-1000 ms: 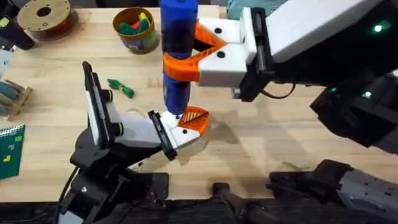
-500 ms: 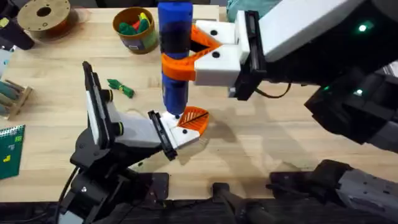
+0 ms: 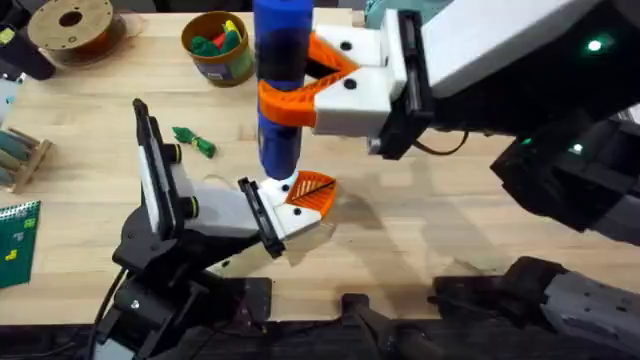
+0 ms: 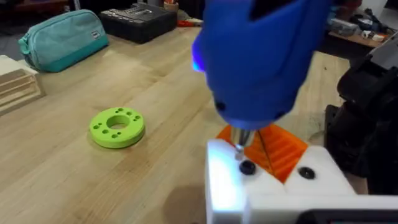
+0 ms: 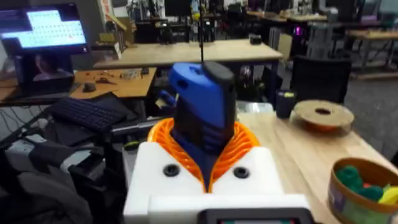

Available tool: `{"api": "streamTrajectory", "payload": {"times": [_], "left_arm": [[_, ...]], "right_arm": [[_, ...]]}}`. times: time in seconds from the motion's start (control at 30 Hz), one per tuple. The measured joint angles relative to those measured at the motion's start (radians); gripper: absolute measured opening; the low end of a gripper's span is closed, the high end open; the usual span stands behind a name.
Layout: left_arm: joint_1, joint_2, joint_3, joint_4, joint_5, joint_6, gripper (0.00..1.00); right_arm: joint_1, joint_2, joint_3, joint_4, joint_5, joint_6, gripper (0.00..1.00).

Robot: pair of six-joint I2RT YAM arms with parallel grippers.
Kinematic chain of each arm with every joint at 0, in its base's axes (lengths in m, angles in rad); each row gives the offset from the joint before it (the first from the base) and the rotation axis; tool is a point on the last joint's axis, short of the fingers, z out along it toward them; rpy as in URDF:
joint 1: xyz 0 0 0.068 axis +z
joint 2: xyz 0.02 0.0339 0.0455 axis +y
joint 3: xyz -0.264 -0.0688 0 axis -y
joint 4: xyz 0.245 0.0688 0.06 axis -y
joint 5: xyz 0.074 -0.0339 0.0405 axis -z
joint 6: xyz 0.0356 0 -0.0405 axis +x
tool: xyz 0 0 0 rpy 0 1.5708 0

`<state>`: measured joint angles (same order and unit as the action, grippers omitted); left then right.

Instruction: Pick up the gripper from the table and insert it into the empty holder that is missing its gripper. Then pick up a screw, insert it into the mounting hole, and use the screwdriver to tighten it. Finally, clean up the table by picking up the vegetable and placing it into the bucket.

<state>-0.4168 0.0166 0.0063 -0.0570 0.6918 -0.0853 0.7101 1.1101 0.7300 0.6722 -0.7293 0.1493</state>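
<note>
The screwdriver (image 3: pixel 283 85) is cut off at twelve o'clock overhead; its body hides the holder's (image 3: pixel 285 215) hole.

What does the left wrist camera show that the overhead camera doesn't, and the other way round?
Left wrist alone: a light-green ring disc and a teal pouch on the table. Overhead alone: the vegetable, the bucket, a brown spool. Both: the screwdriver, held upright by the right gripper, its tip on the white holder with the orange gripper.
</note>
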Motion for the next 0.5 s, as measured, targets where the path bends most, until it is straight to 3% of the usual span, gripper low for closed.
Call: {"api": "streamTrajectory", "payload": {"times": [0.5], "left_arm": [[0.0, 0.0, 0.0, 0.0, 0.0, 0.0, 0.005]], "right_arm": [[-0.042, -0.024, 0.0, 0.005, -0.078, 0.027, 0.032]]}}
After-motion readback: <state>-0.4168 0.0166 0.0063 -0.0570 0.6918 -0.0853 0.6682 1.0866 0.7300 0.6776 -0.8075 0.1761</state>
